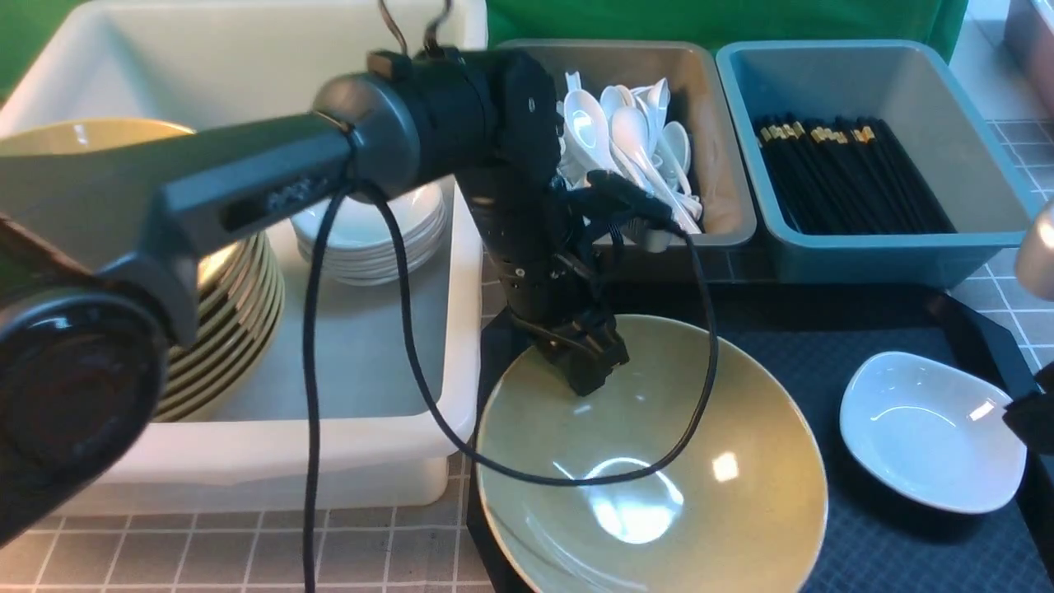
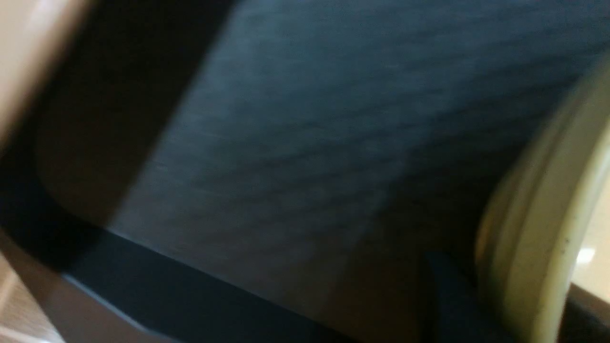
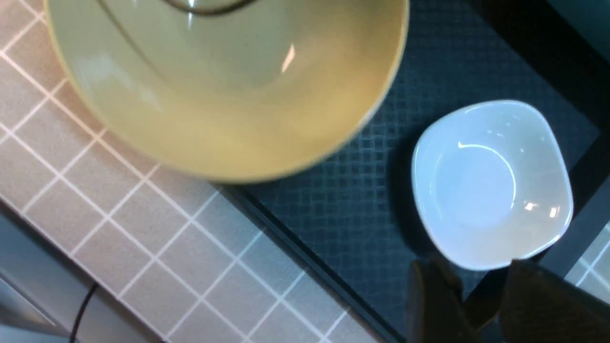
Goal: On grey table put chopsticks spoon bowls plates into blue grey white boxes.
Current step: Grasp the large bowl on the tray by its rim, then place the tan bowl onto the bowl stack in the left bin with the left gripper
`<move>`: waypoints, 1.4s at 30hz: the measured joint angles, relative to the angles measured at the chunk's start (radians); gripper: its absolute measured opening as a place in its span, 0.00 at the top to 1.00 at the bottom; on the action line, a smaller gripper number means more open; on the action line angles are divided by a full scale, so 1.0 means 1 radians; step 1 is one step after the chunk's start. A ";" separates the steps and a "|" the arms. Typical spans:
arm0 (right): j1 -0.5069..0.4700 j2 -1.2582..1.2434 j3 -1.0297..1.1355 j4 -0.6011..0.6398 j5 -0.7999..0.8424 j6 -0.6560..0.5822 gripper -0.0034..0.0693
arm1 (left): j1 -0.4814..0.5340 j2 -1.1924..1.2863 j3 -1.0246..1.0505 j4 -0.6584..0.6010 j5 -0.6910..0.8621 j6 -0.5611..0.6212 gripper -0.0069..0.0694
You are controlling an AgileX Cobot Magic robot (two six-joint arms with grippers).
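A large yellow-green bowl (image 1: 659, 469) sits at the near left of a black tray (image 1: 823, 329), its near rim reaching past the tray's edge. My left gripper (image 1: 589, 366) is shut on the bowl's far rim. In the left wrist view the rim (image 2: 533, 238) runs between the two dark fingers of the gripper (image 2: 514, 305). A small white dish (image 1: 930, 428) lies on the tray's right side. My right gripper (image 1: 1029, 420) is open beside it. In the right wrist view the dish (image 3: 491, 186) lies just past the open fingertips of the gripper (image 3: 481, 290), and the bowl (image 3: 228, 85) looks blurred.
A white box (image 1: 461, 288) at the left holds a stack of yellow-green bowls (image 1: 230, 313) and white plates (image 1: 379, 235). Behind the tray a grey box holds white spoons (image 1: 634, 140) and a blue box (image 1: 906, 247) holds black chopsticks (image 1: 848, 173). The left arm's cable hangs over the bowl.
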 joint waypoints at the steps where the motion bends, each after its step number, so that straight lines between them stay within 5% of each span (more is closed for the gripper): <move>1: 0.000 0.001 0.000 0.000 -0.002 -0.002 0.67 | 0.000 -0.006 0.000 -0.003 0.002 0.000 0.87; 9: 0.000 0.091 -0.040 0.054 -0.083 -0.109 0.82 | 0.021 -0.290 0.001 0.013 -0.021 -0.020 0.90; 15: 0.009 0.200 -0.177 0.225 -0.106 -0.256 0.95 | 0.226 -0.555 0.002 -0.017 0.058 -0.081 0.90; 19: 0.084 0.292 -0.299 0.291 -0.112 -0.327 0.95 | 0.606 -0.737 0.068 -0.020 0.066 -0.125 0.90; 20: 0.088 0.292 -0.299 0.291 -0.112 -0.330 0.95 | 0.625 -0.749 0.078 -0.020 0.066 -0.126 0.90; 21: 0.119 0.310 -0.319 0.295 -0.115 -0.348 0.95 | 0.789 -0.785 0.122 -0.032 0.063 -0.126 0.90; 22: 0.119 0.311 -0.321 0.296 -0.115 -0.351 0.95 | 0.789 -0.785 0.122 -0.032 0.063 -0.126 0.90; 25: 0.155 0.329 -0.330 0.303 -0.120 -0.378 0.95 | 1.053 -0.807 0.226 -0.124 0.040 -0.126 0.90; 28: 0.158 0.334 -0.330 0.303 -0.119 -0.393 0.95 | 1.158 -0.776 0.299 -0.212 -0.016 -0.122 0.90; 36: 0.158 0.337 -0.330 0.282 -0.113 -0.412 0.95 | 1.168 -0.641 0.360 -0.179 -0.105 -0.120 0.88; 42: 0.158 0.337 -0.330 0.280 -0.113 -0.419 0.95 | 1.160 -0.584 0.361 -0.138 -0.139 -0.108 0.71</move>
